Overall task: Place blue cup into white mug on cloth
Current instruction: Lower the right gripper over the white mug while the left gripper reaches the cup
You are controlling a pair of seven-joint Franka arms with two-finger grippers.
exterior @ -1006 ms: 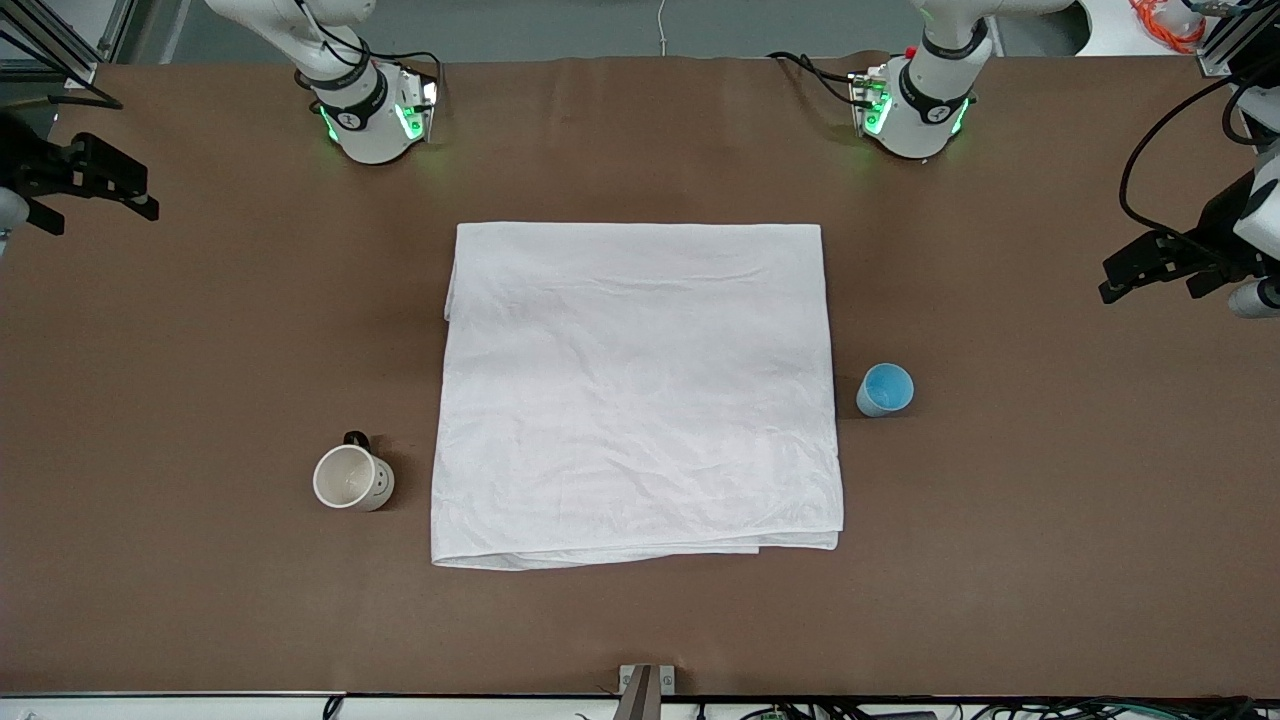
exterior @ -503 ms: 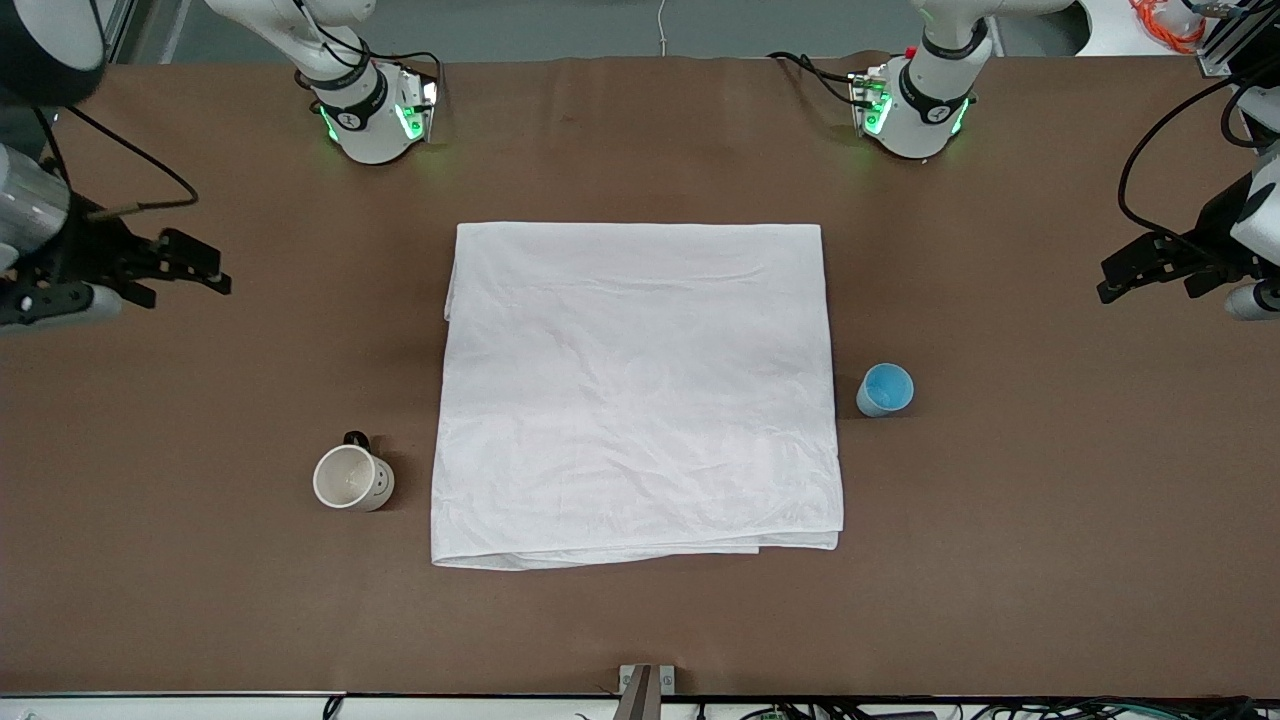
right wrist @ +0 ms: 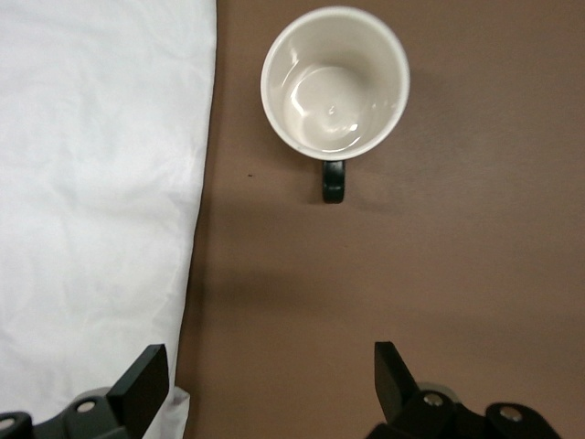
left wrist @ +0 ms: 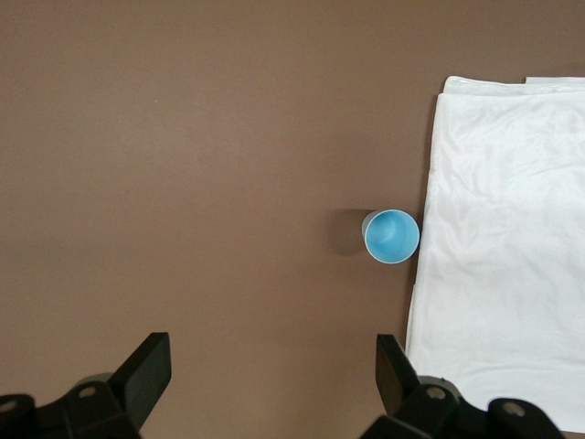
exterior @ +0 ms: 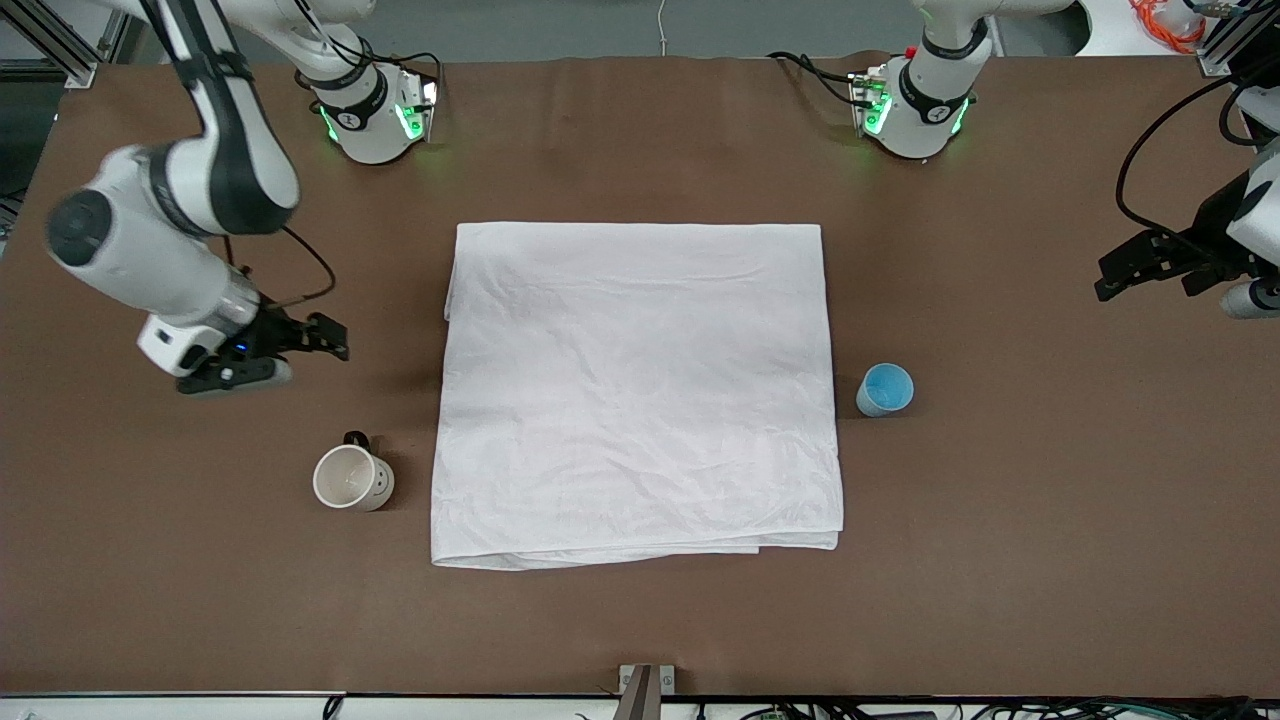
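Note:
The white cloth [exterior: 640, 390] lies flat in the middle of the table, with nothing on it. The white mug [exterior: 350, 478] stands upright on the bare table beside the cloth, toward the right arm's end, its black handle [right wrist: 334, 181] pointing at the robots. It is empty [right wrist: 335, 80]. The blue cup [exterior: 885, 390] stands upright on the table, close to the cloth's edge at the left arm's end [left wrist: 391, 236]. My right gripper [exterior: 335, 340] hangs open over bare table close to the mug [right wrist: 271, 375]. My left gripper [exterior: 1105, 280] is open and empty over the table's end [left wrist: 272, 366].
The two arm bases [exterior: 375, 115] [exterior: 915, 110] stand along the table's edge at the robots' side. Brown table [exterior: 1050, 520] surrounds the cloth. A small bracket [exterior: 645, 685] sits at the edge nearest the front camera.
The right arm has swung in from the table's end to a spot over the table close to the mug. The left gripper has barely shifted. Mug, cup and cloth stay put.

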